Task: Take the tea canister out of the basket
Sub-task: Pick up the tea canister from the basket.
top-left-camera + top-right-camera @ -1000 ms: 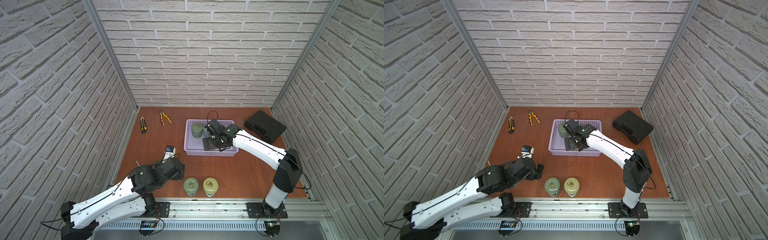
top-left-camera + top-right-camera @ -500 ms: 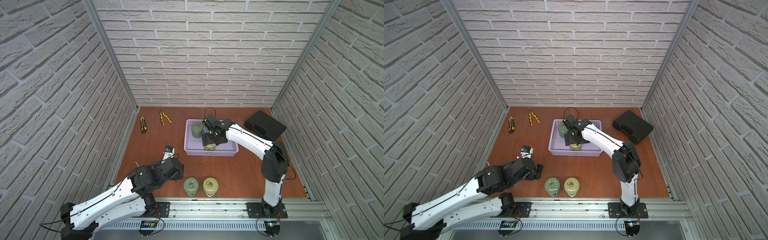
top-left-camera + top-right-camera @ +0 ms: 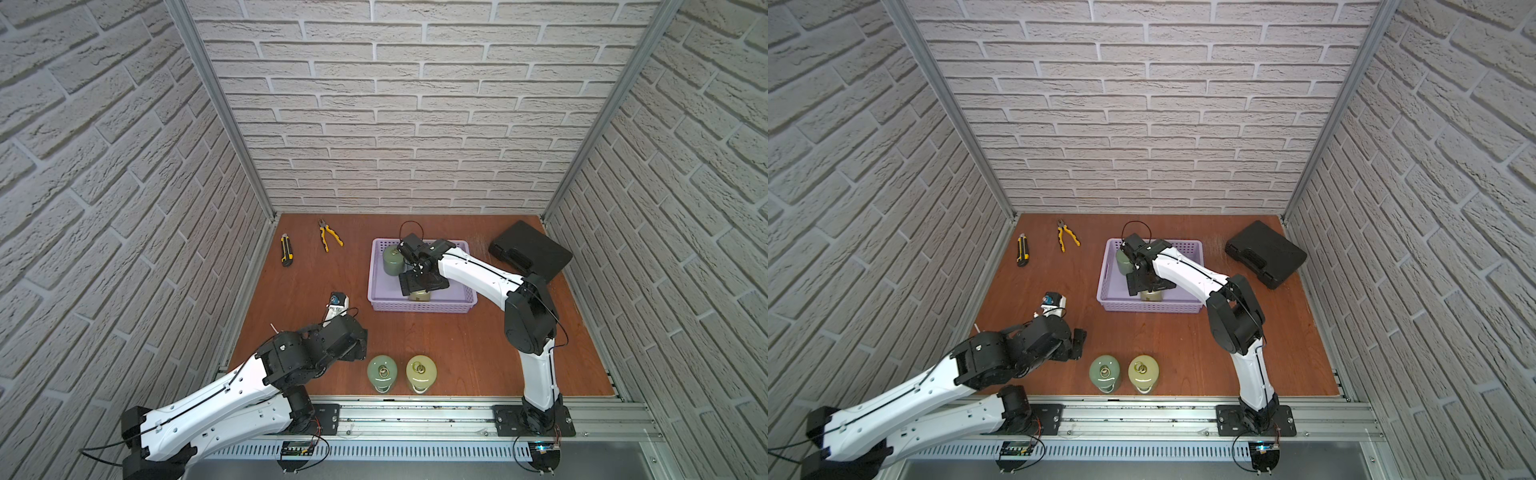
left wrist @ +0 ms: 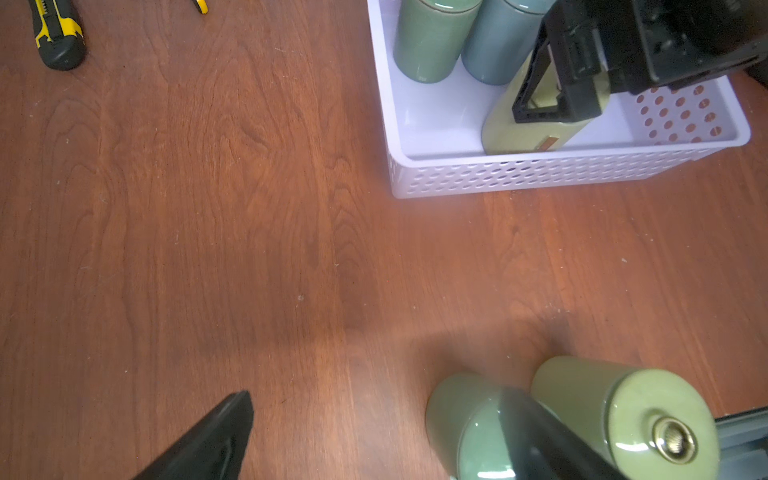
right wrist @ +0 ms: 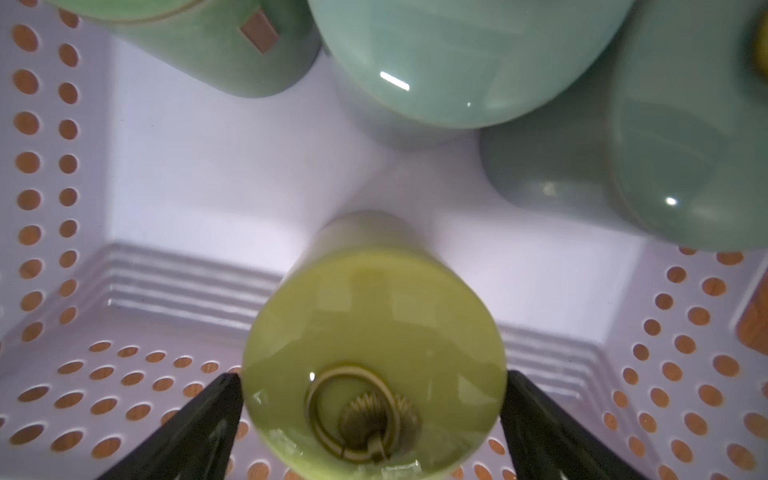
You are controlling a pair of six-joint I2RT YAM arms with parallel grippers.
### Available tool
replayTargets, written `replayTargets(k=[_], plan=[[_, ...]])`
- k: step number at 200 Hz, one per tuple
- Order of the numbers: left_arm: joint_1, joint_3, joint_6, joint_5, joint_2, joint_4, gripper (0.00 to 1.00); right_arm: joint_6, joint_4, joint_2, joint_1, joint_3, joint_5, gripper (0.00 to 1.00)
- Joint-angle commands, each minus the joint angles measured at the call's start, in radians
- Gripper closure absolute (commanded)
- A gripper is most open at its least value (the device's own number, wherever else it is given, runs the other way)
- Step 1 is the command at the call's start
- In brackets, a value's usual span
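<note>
Yellow-green tea canister point(image 5: 374, 332) stands upright in the lavender basket point(image 5: 166, 286), squarely between the right jaws, which are spread wide and not gripping. Next, I'd judge, they must close on its lid and lift straight, clear of the greener canisters point(image 5: 457, 62) beyond them. Left jaws hang spread, empty.

Wooden table point(image 3: 415, 336): basket point(image 3: 419, 306), case point(image 3: 534, 249), pliers point(image 3: 330, 235), knife point(image 3: 286, 256), canisters point(image 3: 382, 371).
</note>
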Motion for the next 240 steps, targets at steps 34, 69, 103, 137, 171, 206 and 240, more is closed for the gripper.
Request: replayTargets(k=[34,69,103,137,171,206,240], plan=[[0.015,-0.017,0.008,-0.005,-0.025,0.004,0.02,-0.021,-0.017,0.044,-0.01,0.067,0.011,0.02],[0.018,-0.018,0.008,-0.004,-0.03,-0.001,0.02,-0.029,-0.03,0.07,-0.018,0.091,0.011,0.06],[0.02,-0.019,0.005,-0.003,-0.032,-0.002,0.02,-0.034,-0.03,0.076,-0.024,0.092,0.001,0.16],[0.02,-0.02,0.002,-0.003,-0.034,-0.002,0.02,-0.037,-0.024,0.073,-0.029,0.09,-0.01,0.26],[0.02,-0.021,-0.001,-0.006,-0.034,0.0,0.02,-0.04,-0.027,0.065,-0.032,0.091,-0.016,0.42],[0.02,-0.027,-0.003,-0.007,-0.035,0.013,0.02,-0.053,-0.035,0.043,-0.032,0.088,-0.003,0.48],[0.02,-0.028,-0.002,-0.008,-0.03,0.024,0.02,-0.067,-0.049,0.004,-0.032,0.091,0.008,0.49]])
